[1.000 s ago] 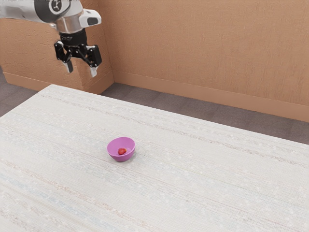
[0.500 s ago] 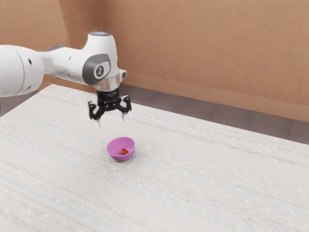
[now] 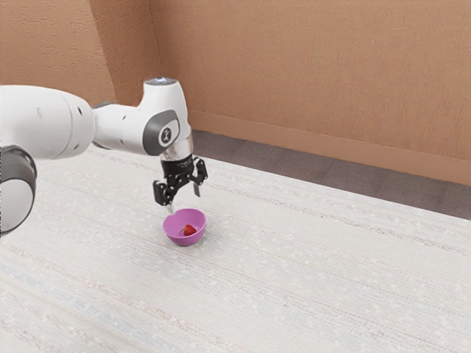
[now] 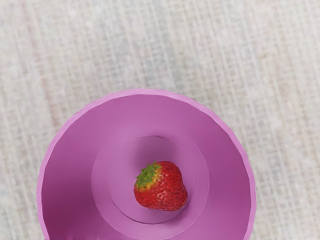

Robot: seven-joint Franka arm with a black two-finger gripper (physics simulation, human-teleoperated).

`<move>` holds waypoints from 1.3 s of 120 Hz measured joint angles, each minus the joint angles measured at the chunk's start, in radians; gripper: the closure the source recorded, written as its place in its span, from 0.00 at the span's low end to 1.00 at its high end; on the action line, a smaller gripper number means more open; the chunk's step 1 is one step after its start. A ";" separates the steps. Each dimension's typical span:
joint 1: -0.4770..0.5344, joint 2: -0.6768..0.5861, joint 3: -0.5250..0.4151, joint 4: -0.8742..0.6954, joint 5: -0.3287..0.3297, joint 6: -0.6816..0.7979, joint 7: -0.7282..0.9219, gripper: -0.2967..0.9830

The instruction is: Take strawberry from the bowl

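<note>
Fingers [image 3: 197,191] released, spread apart, empty; in the exterior view they hang at 12 o'clock of the bowl [image 3: 170,231]. Strawberry [image 4: 161,187] lies on the bowl's floor, bowl upright on the bench [image 3: 331,272].

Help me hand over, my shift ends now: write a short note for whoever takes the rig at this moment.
Gripper: open, empty, just above the bowl.
Strawberry: inside, on the bowl's floor, green cap to one side.
Bowl: purple, upright on the table.
Done: gripper is at the bowl; strawberry not yet gripped.
Left: lower, close on the strawberry, lift it out. One fingertip looks close to the rim, so I'd check clearance first.
</note>
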State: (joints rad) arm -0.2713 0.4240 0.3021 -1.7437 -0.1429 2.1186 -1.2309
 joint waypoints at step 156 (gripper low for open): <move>0.005 0.114 0.001 -0.032 -0.040 0.131 -0.237 0.60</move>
State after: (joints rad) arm -0.2659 0.5378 0.3028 -1.7752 -0.1825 2.2494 -1.4678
